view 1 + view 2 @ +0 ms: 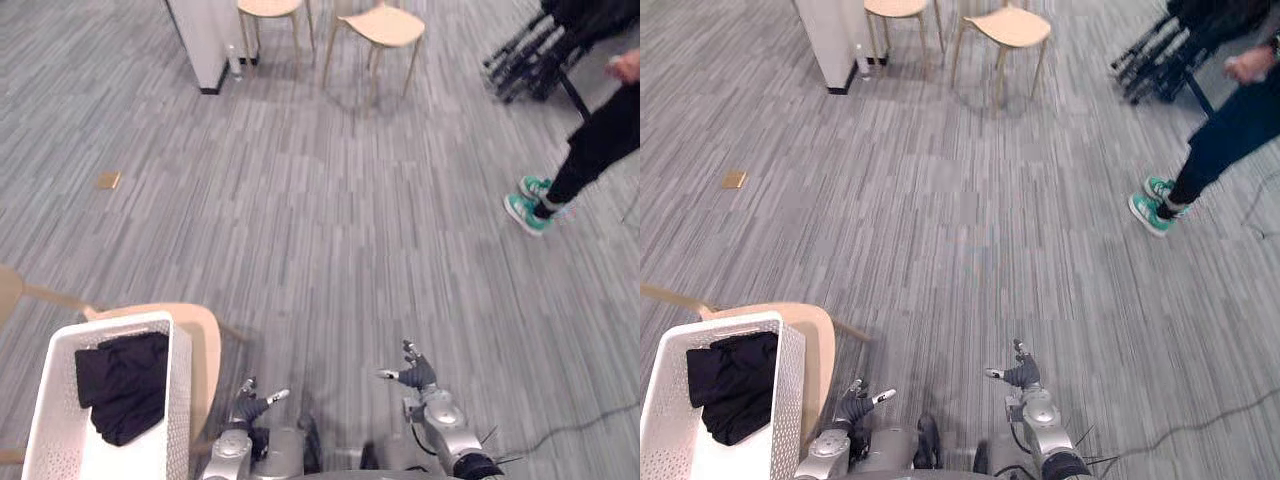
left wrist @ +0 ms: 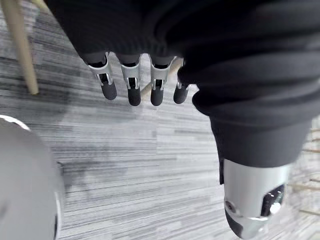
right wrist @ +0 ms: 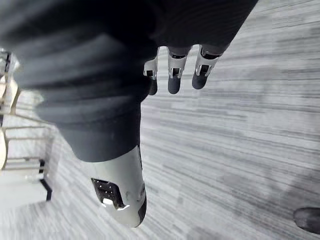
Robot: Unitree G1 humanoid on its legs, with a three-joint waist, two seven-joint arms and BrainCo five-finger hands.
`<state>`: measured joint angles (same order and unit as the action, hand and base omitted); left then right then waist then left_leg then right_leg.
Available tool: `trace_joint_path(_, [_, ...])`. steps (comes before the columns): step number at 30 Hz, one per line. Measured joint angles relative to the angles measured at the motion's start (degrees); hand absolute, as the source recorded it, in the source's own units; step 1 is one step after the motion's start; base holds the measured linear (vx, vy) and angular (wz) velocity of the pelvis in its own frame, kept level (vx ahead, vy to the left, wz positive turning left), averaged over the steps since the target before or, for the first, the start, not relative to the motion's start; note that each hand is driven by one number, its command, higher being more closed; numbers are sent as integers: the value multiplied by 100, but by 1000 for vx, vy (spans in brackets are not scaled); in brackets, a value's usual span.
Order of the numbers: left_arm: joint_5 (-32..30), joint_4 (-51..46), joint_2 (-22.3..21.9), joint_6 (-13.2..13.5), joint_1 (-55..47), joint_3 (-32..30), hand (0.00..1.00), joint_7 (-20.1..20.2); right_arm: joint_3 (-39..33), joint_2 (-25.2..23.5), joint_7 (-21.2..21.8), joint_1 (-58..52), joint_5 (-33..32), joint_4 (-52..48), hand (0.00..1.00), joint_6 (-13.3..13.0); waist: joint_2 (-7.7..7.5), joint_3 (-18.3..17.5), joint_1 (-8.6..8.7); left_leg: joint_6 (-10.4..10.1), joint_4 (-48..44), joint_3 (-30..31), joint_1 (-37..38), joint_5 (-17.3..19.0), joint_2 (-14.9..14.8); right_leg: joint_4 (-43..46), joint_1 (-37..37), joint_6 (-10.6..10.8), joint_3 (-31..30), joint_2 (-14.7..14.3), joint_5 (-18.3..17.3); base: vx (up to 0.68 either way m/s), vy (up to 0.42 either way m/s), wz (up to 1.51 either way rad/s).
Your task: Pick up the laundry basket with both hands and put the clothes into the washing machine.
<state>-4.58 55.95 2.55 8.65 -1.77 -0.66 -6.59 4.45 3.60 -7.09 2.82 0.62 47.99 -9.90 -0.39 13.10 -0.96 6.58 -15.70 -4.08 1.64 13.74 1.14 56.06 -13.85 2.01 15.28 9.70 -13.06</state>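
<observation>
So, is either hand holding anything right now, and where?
Nothing held: left hand and right hand are open, apart from the white perforated plastic laundry basket.

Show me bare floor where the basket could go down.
Free: the wide carpet between the chair under the laundry basket, the stools and the person's shoes. Crowded: the left near corner, with chair and basket.

Probably an office or lab space: grey striped carpet [image 1: 330, 220], light wooden chairs [image 1: 385, 25] by a white partition [image 1: 200, 35], dark metal gear [image 1: 515, 60], a person [image 1: 600, 140] standing nearby.
</observation>
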Motion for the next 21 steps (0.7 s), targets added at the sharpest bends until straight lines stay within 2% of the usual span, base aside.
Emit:
trace_joint_path(2, [-6,0,-20,-57,61,6,0,-9,-1,7,14,-46,-3,-48,0,-2,92,3,-4,-2,10,708,117,-1,-63,-1155,-201,22,-421,-243,-136,501,-134,180])
trace_joint_path(3, [-8,-1,-66,-73,134,7,0,-18,-10,10,-6,-165,-7,-303,0,-8,89,-7,4,-4,-95,1208,61,0,-87,-1982,-359,61,-1102,-517,-113,451,-251,219])
trace_joint_path(4, [-11,-2,-125,-75,230,47,0,-50,-20,15,-29,-255,-32,-503,0,-32,98,-14,27,-74,-294,1702,-68,38,-80,-2761,-448,263,-1979,-778,38,443,-278,236])
trace_joint_path(5, [-12,-4,-161,-75,284,69,0,-85,-38,18,-41,-303,-54,-602,0,-39,90,-28,24,-221,-468,1943,-177,112,-51,-3226,-395,426,-2347,-824,184,439,-302,261])
trace_joint_path(6, [-14,-64,-213,-72,323,87,0,-105,-68,-53,-51,-493,-116,-816,0,-62,-44,-92,-5,-668,-794,2309,-338,339,112,-4196,-217,576,-2722,-618,889,406,-381,260])
trace_joint_path(7, [-27,-117,-421,-91,386,23,0,-133,-171,55,-68,-545,-158,-854,0,-68,205,-62,-82,-1015,-1080,2649,-410,666,-21,-4030,-134,622,-2260,-592,1245,384,-371,268])
trace_joint_path(8, [-37,-172,-561,-74,388,16,0,-114,-226,105,-99,-584,-180,-923,0,-60,310,-132,-170,-1149,-1145,2647,-645,583,-136,-3985,-104,532,-1898,-556,1134,399,-436,214])
trace_joint_path(9, [-58,-221,-574,-46,374,92,0,-110,-234,124,-136,-565,-185,-990,0,-60,319,-139,-234,-1279,-1097,2666,-700,432,-204,-3950,8,433,-1543,-484,963,203,-262,175])
trace_joint_path(11, [-55,-241,-583,-55,374,7,0,-131,-254,118,-166,-572,-205,-1167,0,-100,335,-149,-312,-1461,-892,2439,-725,129,-446,-3937,359,280,-762,-412,824,202,-357,183])
trace_joint_path(13, [-55,-242,-578,-54,358,45,0,-134,-357,116,-176,-575,-214,-1163,0,-107,270,-151,-307,-1467,-702,1912,-811,-112,-623,-4064,676,261,-256,-285,813,120,-180,186])
trace_joint_path(14, [-55,-240,-568,-51,288,145,0,-143,-448,124,-224,-557,-227,-1132,0,-114,160,-215,-302,-1393,-419,825,-919,-205,-836,-4288,886,253,134,-178,808,81,-58,181])
trace_joint_path(16, [-57,-231,-531,-58,266,353,0,-167,-524,145,-291,-481,-233,-1085,0,-126,234,-286,-298,-1215,-161,-311,-996,-325,-1021,-4420,990,254,520,-110,807,62,26,146])
trace_joint_path(17, [-59,-221,-405,-63,275,504,0,-212,-577,128,-300,-431,-231,-1031,0,-123,137,-279,-299,-1000,-53,-1043,-1085,-488,-1010,-4442,1036,277,862,74,793,36,103,135])
trace_joint_path(19, [-75,-221,-242,-63,251,552,0,-228,-645,15,-299,-492,-223,-1031,0,-118,-19,-303,-299,-885,-75,-1446,-1141,-571,-934,-4559,1285,289,1295,234,787,22,142,120])
trace_joint_path(21, [-91,-229,-87,-56,128,549,0,-231,-666,-129,-302,-522,-182,-1081,0,-119,-149,-387,-297,-826,-53,-1307,-1128,-609,-746,-4632,1508,306,1556,348,777,42,162,91])
